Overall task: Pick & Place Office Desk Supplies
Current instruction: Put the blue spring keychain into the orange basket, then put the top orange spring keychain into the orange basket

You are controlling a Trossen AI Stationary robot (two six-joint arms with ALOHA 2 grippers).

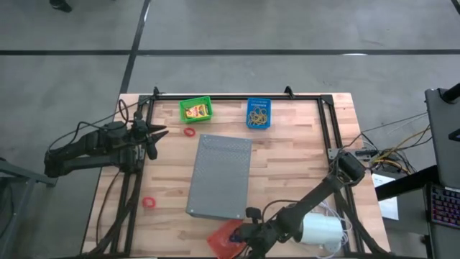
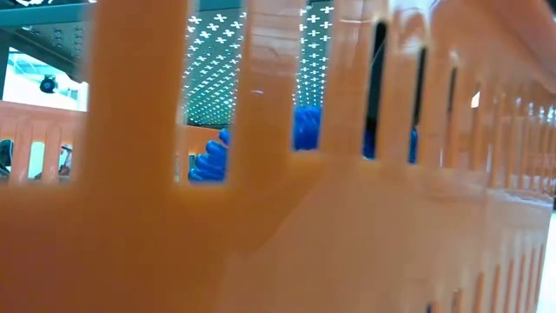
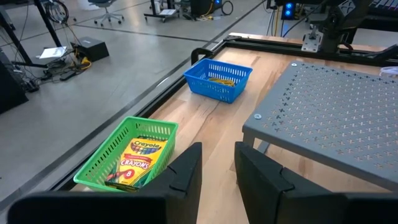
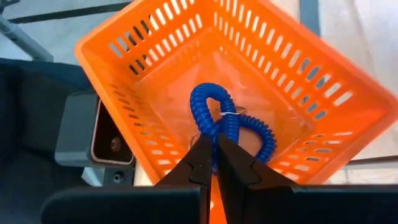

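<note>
The right gripper (image 4: 214,146) is pressed together over the orange basket (image 4: 298,68), where a blue coiled ring (image 4: 227,118) is seen. The left gripper (image 3: 217,165), partly spread and empty, is held beside the grey slab (image 3: 336,118), near the green basket (image 3: 102,165) holding a crayon box (image 3: 138,160).

Pale striped wood on the table (image 1: 287,151). At its middle, a grey perforated slab (image 1: 219,178) dotted with fine holes. Beyond the slab, a green basket (image 1: 195,110) holding a yellow crayon box (image 3: 138,160) with red-green print, and a blue basket (image 1: 259,113). Beside the slab, two red rings (image 1: 190,132). An orange slotted basket (image 4: 236,74) around a blue coiled ring (image 4: 227,124). A white cylinder (image 1: 321,229).
</note>
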